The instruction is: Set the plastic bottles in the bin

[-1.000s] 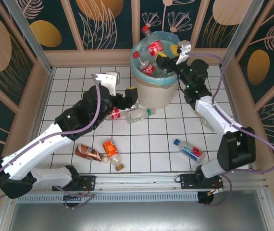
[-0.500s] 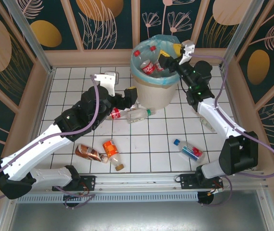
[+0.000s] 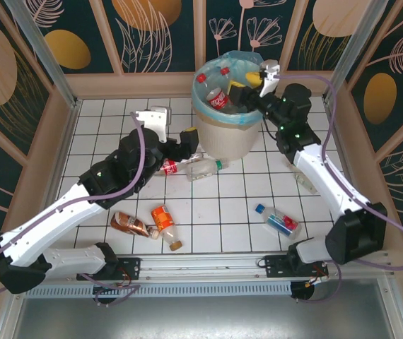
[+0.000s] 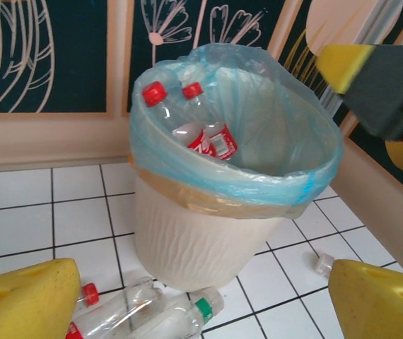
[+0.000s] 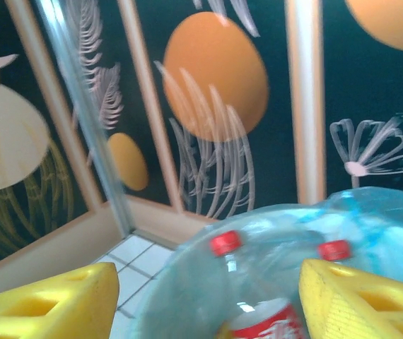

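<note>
One red-capped bottle (image 4: pixel 205 138) now deeper in bin (image 4: pixel 187 240)

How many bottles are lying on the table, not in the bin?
6: a red-capped bottle and a green-capped bottle beside the bin, a brown bottle and an orange bottle front left, a blue-labelled bottle front right, a faint clear bottle beside the right arm. Arms may hide others.

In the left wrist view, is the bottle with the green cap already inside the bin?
No, the bottle with the green cap lies on the tiles at the foot of the bin.
</note>
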You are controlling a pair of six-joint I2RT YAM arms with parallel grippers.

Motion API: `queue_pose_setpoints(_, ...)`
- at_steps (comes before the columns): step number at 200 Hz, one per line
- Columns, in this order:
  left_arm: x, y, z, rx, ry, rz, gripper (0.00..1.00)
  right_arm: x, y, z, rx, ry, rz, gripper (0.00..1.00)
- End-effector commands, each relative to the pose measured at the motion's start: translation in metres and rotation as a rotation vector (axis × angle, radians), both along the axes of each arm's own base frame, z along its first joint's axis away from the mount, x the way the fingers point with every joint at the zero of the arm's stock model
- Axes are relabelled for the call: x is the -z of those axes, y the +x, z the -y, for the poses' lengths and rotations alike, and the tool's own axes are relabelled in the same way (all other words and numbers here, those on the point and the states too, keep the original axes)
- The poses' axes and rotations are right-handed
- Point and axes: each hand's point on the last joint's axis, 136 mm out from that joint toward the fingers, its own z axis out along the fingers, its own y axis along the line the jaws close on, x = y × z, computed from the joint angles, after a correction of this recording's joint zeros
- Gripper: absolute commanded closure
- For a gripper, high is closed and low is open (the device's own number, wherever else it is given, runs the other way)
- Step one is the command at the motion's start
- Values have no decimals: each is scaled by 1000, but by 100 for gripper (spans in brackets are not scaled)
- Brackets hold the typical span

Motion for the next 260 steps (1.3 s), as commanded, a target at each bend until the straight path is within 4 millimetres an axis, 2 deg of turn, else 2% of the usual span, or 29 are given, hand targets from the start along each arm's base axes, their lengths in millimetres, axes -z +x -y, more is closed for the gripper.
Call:
queue_pose_setpoints(1, 14, -9, -32, -90, 6, -33, 9, -24, -66, -32, -112, -30, 48, 32)
queue_pose_setpoints(15, 27, -17, -49, -128, -1, -62, 9, -6, -94, -58, -186, -74, 10, 32)
queue_pose_setpoints(27, 39, -24, -65, -161, -8, -83, 9, 14, -109, -75, -220, -105, -36, 31)
queue_pose_setpoints(54, 71, -42, -101, -247, -27, -143, 9, 63, -136, -112, -311, -220, -78, 31)
queue_pose_setpoints(67, 82, -50, -117, -284, -44, -166, 9, 89, -141, -129, -336, -314, -46, 31)
queue_pose_setpoints(69, 82, -52, -119, -288, -49, -166, 9, 92, -141, -131, -336, -331, -40, 31)
queue_pose_setpoints(72, 93, -53, -122, -298, -34, -181, 9, 99, -141, -135, -335, -359, -32, 31)
queue_pose_setpoints(90, 110, -63, -140, -342, -24, -209, 9, 134, -136, -159, -343, -529, 3, 30)
queue_pose_setpoints(116, 124, -72, -157, -383, -23, -233, 10, 179, -118, -191, -352, -701, 0, 29)
queue_pose_setpoints(147, 128, -80, -178, -447, -66, -230, 9, 224, -105, -232, -429, -823, 7, 29)
queue_pose_setpoints(176, 127, -90, -195, -474, -119, -220, 10, 265, -92, -261, -464, -960, -27, 30)
queue_pose_setpoints(210, 127, -96, -203, -471, -150, -219, 11, 298, -88, -289, -484, -1073, -25, 31)
queue_pose_setpoints(260, 134, -100, -202, -455, -153, -242, 11, 334, -84, -307, -475, -1173, -9, 30)
